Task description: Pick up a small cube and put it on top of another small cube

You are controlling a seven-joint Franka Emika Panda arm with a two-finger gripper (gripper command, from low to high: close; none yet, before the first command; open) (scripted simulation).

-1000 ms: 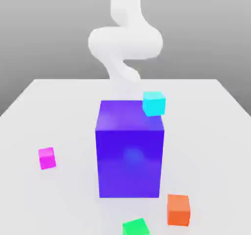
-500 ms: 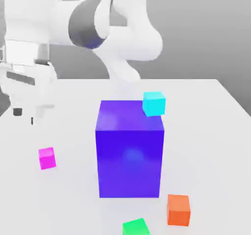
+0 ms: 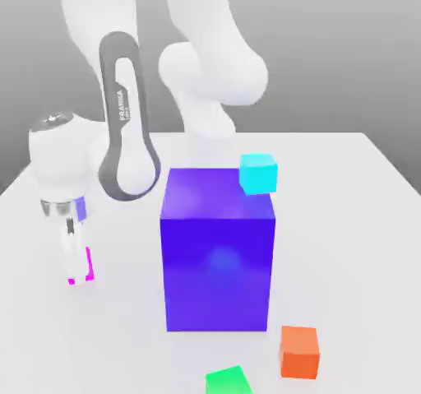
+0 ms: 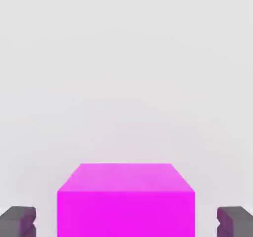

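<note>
White table (image 3: pixel 362 220), grey backdrop. Gripper (image 3: pixel 74 261) down at exterior view's left, fingers (image 4: pixel 19 222) astride magenta cube (image 4: pixel 126 201), gaps showing, not clamped. Cube mostly hidden behind fingers. Green cube (image 3: pixel 228 381) cut off.

Magenta cube (image 4: pixel 126 201) centred btwn two dark fingertips (image 4: pixel 17 222) (gap either side), on pale table (image 4: pixel 126 72).

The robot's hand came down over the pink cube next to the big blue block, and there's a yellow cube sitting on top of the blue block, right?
Almost. The cube up by the big blue block's top corner is cyan, not yellow, as the exterior view shows. The gripper is indeed down over the pink cube.
</note>
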